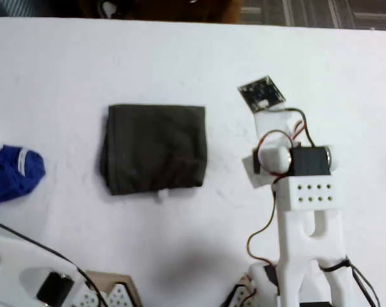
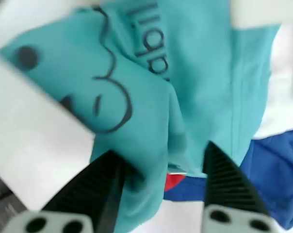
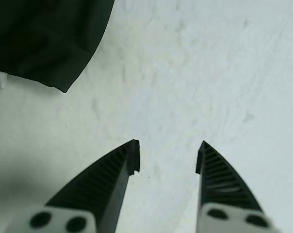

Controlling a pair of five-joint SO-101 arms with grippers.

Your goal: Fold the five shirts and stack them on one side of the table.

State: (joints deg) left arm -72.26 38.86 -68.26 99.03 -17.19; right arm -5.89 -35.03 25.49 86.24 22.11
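So the dark green shirt [image 1: 154,148] is folded into a neat-ish rectangle and lies flat around the middle of the white tabletop [image 1: 321,57]. A little white tag [image 1: 160,194] pokes out at its near edge. The right arm [image 1: 306,211] stands just beside it, not touching it. In the right wrist view, the right end effector [image 3: 168,145] has its jaws spread apart over bare tabletop with nothing between them, and one corner of the dark green shirt sits a bit ahead and off to one side. Over at the left edge of the tabletop there's a crumpled blue shirt [image 1: 11,174], well apart from the folded one. The left wrist view has a teal shirt [image 2: 185,73] with dark printed squiggles bunched up on top of the blue shirt, and a small red patch [image 2: 174,181] peeks out where the two meet. The left end effector [image 2: 161,151] has its jaws apart too, with a fold of the teal fabric sitting between the fingers [image 2: 105,187]. It looks loosely around the cloth rather than pinching it, but that's honestly hard to say from this angle.
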